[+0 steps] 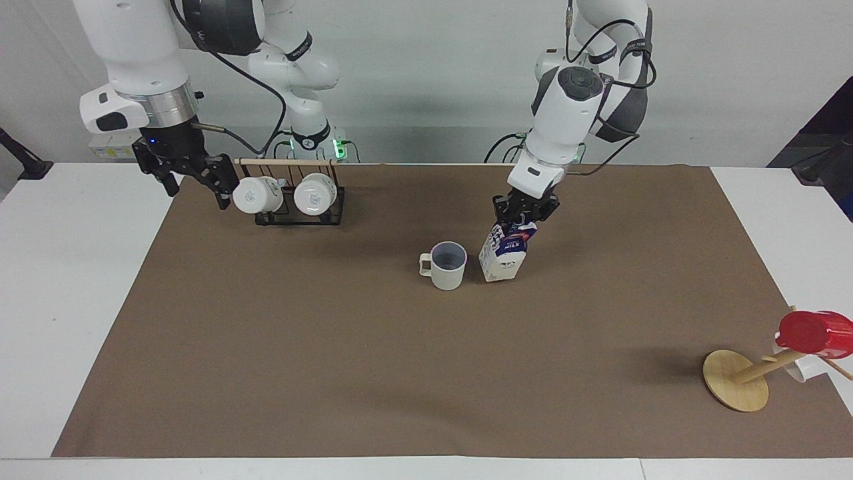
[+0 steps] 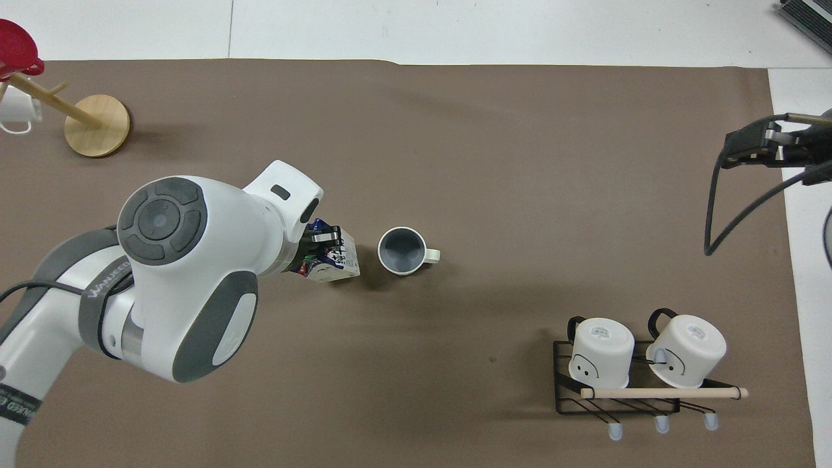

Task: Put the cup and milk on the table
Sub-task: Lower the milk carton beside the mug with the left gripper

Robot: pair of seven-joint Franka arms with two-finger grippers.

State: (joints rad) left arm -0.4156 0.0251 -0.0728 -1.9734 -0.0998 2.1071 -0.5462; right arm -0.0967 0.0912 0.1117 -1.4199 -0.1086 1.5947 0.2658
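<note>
- While our left pincer [image 1: 524, 215] pinches the milk [image 1: 504, 253] by its top, tilted just beside the cup [image 1: 447, 265] mid-surface [image 1: 40, 280], we judge it best to level the carton before letting go.
- Our right pincer [image 1: 194, 177], spread and empty, waits over the mat's edge at the right arm's end.
- We count one milk, one cup, two white mugs [image 1: 286, 195] on a rack, one red cup [image 1: 814, 332].
</note>
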